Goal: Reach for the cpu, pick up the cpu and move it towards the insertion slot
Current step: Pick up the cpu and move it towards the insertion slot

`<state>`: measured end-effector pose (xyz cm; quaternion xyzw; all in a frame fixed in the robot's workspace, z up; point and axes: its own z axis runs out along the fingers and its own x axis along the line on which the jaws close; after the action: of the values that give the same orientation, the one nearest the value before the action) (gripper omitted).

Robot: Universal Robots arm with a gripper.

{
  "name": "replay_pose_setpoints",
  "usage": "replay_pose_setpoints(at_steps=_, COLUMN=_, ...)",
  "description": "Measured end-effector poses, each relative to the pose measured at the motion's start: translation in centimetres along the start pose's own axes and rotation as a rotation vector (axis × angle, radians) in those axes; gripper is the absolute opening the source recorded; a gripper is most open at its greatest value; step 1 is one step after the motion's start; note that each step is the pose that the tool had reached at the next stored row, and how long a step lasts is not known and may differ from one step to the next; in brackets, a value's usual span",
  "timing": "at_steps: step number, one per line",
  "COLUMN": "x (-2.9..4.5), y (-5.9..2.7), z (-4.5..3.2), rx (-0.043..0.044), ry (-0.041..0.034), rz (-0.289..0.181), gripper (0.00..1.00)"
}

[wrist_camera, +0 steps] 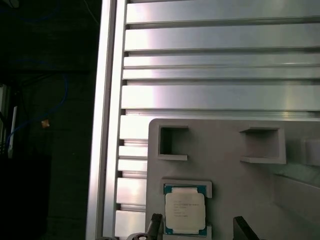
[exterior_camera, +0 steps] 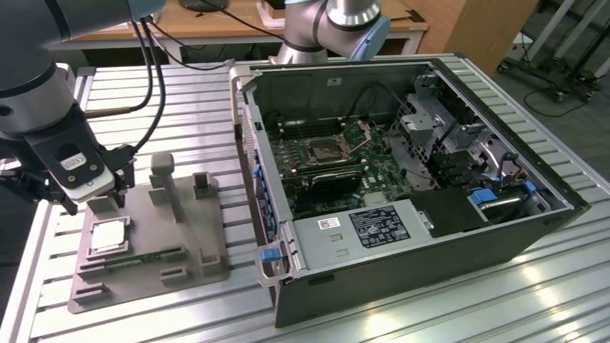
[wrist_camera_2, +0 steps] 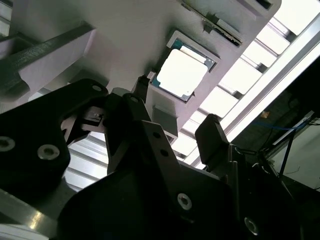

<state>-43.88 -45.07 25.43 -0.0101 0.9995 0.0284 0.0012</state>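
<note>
Looks like the reach step, no grab yet. Got the pincer open and hovering just over the cpu, one finger off each side, nothing held. Sits flat in its recess on the grey fixture on the tabletop, well apart from the slot inside the case. Guessing the grab calls for a straight drop, squared to the chip's edges, then a gentle close, no tipping, no scraping the recess walls.
</note>
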Motion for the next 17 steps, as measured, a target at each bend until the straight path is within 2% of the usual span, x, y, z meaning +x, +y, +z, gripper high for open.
replay_pose_setpoints(at_steps=17, x=0.00, y=-0.04, z=0.24, rx=-0.0015, ry=-0.0002, rz=0.000, gripper=0.65)
